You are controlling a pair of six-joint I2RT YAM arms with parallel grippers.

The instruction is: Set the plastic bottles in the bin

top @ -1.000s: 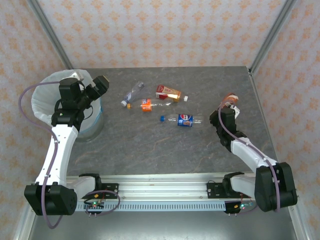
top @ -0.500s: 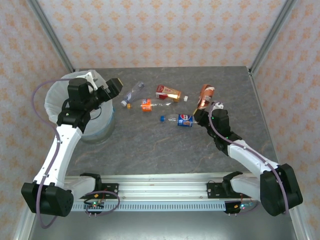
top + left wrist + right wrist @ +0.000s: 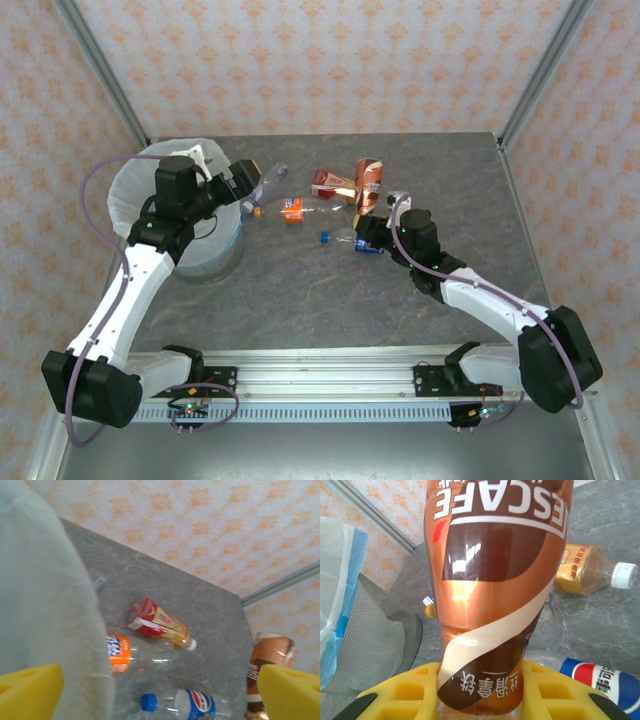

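My right gripper (image 3: 373,207) is shut on a brown-labelled plastic bottle (image 3: 369,182), held upright above the middle of the table; close up, its yellow fingers (image 3: 400,692) press both sides of the bottle (image 3: 495,580). Under it lies a blue-labelled bottle (image 3: 368,241). A red-and-gold bottle (image 3: 335,185), an orange-labelled one (image 3: 295,208) and a clear one (image 3: 266,184) lie left of it. My left gripper (image 3: 246,179) is open at the right rim of the bin (image 3: 130,180), with nothing between its fingers (image 3: 30,692).
The bin's white bag (image 3: 45,605) takes up the left of the left wrist view. The bin's grey mesh wall (image 3: 370,630) stands left of the held bottle. Metal frame posts (image 3: 535,75) and patterned walls close in the table.
My right arm swung left from the table's right edge to the centre, carrying the brown bottle. My left gripper and the bin both shifted right, toward the loose bottles.
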